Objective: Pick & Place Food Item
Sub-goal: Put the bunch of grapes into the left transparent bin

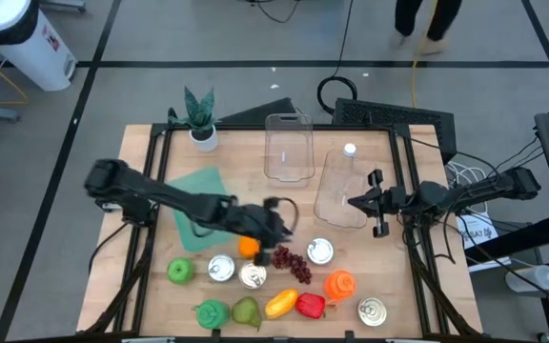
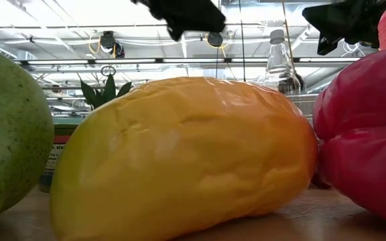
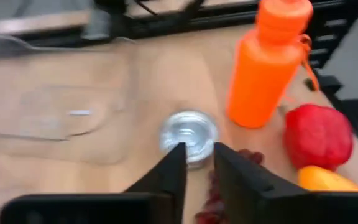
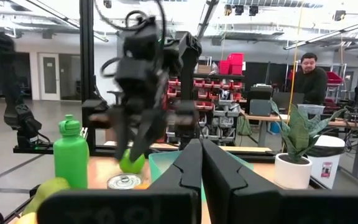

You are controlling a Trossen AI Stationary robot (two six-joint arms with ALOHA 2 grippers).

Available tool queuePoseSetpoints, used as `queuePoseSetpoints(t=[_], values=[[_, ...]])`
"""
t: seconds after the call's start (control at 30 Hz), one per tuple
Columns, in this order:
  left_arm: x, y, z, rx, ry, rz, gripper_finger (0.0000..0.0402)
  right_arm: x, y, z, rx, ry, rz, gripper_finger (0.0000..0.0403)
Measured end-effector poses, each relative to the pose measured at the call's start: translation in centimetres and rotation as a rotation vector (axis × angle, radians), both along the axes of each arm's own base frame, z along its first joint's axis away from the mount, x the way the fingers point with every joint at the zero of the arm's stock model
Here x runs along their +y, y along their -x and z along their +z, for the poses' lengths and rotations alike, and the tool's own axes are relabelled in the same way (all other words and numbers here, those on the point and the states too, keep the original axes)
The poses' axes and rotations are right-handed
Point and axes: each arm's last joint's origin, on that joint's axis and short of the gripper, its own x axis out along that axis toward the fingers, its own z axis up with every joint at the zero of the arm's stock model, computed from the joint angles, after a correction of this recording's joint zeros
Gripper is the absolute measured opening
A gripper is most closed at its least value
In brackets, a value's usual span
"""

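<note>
Looking straight down in the high view: left gripper [image 1: 276, 250] sits over the table centre, slightly parted, holding nothing. The grapes [image 1: 294, 264], dark red, lie on the wooden table [image 1: 151, 238] at about 4 o'clock from the fingertips, just beside them. An orange fruit [image 1: 248, 247] shows at 9 o'clock of the gripper, partly under the arm. Right gripper [image 1: 377, 203] waits near the table's right side, clenched shut on nothing, beside the clear container [image 1: 339, 191].

Low view: a yellow mango [image 2: 186, 157] fills the frame, a red pepper [image 2: 364, 134] touching it at 3 o'clock. Grapes hidden.

Left wrist view: fingers [image 3: 173, 177] stand a little apart with nothing between them; grapes [image 3: 219, 186] lie just under and beyond the tips, near a tin can [image 3: 189, 132] and the orange bottle [image 3: 269, 62].

Right wrist view: own fingers [image 4: 188, 171] pressed together; the left arm [image 4: 148, 81] is seen across the table above a green apple [image 4: 131, 163].
</note>
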Motion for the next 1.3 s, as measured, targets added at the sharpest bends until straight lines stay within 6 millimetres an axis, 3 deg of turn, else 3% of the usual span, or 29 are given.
queuePoseSetpoints(t=[0.1, 0.23, 0.4, 0.53, 0.73, 1.3], values=[[-1.3, -1.5, -2.5, 0.021, -0.014, -0.047, 0.0159, 0.0, 0.0, 0.0, 0.000, 0.000, 0.000, 0.0000], [-0.8, -2.2, -5.2, 0.102, -0.007, 0.100, 0.0240, 0.0, -0.1, 0.0, 0.004, 0.001, 0.000, 0.0000], [-0.1, -1.9, -6.6, 0.241, 0.065, 0.125, 0.0330, 0.0, -0.1, 0.0, 0.004, -0.017, 0.005, 0.0000], [-0.5, -1.3, -7.0, 0.288, 0.016, 0.149, 0.0372, 0.0, -0.1, 0.0, -0.005, -0.017, 0.004, 0.0000], [-1.0, -1.4, -7.2, 0.281, 0.015, 0.107, 0.0387, 0.0, -0.1, 0.0, -0.003, -0.018, 0.003, 0.0000], [-0.3, -2.8, -12.3, 0.391, 0.089, 0.096, 0.0374, 0.0, -0.2, -0.1, 0.005, -0.017, 0.004, 0.0000]])
